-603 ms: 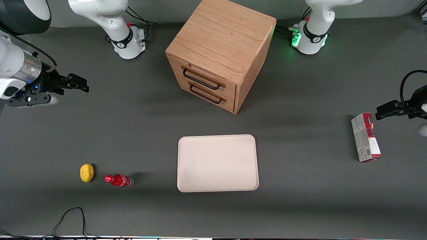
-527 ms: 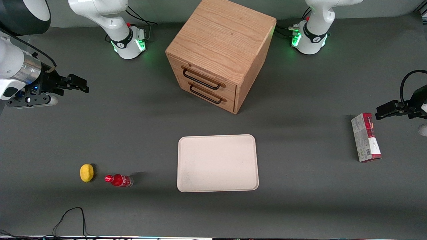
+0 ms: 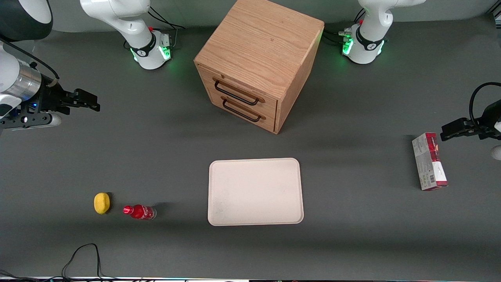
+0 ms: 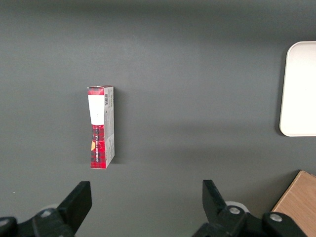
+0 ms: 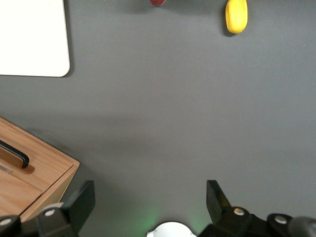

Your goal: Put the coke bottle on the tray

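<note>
Red-capped and red-labelled, the coke bottle (image 3: 139,212) is a small clear plastic thing lying on its side on the surface (image 3: 164,156), cap toward the yellow rounded object (image 3: 101,203) just beside it. Both lie toward the working arm's end, about as near the front camera as the tray's near edge. The tray (image 3: 255,191) is a flat cream-white rectangle with rounded corners and a low raised rim, apart from the bottle and bare of things. The surface is a matte dark grey sheet, smooth and even, with soft shadows across it.

Farther from the camera than the tray stands a wooden drawer cabinet (image 3: 258,62), light oak grain, turned at an angle, with two drawers carrying thin black wire handles (image 3: 236,94). Toward the parked arm's end of the surface lies a red-and-white carton (image 3: 429,161), a slim box on its side. A black cable (image 3: 80,254) loops at the surface's near edge, nearer the camera than the bottle.

The gripper (image 3: 92,103) hangs above the surface at the working arm's end, farther from the camera than the bottle and well apart from it; its black fingers (image 5: 217,197) are spread wide and hold nothing.
</note>
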{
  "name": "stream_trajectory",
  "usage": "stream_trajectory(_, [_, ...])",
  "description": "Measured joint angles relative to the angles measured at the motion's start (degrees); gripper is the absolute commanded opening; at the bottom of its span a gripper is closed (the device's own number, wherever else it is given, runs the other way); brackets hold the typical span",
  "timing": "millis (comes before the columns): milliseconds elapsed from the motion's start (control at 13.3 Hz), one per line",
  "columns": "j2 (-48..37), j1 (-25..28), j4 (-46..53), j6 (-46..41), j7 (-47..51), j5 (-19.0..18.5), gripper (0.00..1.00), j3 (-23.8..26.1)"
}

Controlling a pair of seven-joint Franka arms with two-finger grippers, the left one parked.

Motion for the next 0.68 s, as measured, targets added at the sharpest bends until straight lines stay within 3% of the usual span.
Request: stream_trajectory(678, [1.4, -0.1, 2.5, -3.1, 0.0, 0.0, 1.0, 0.0])
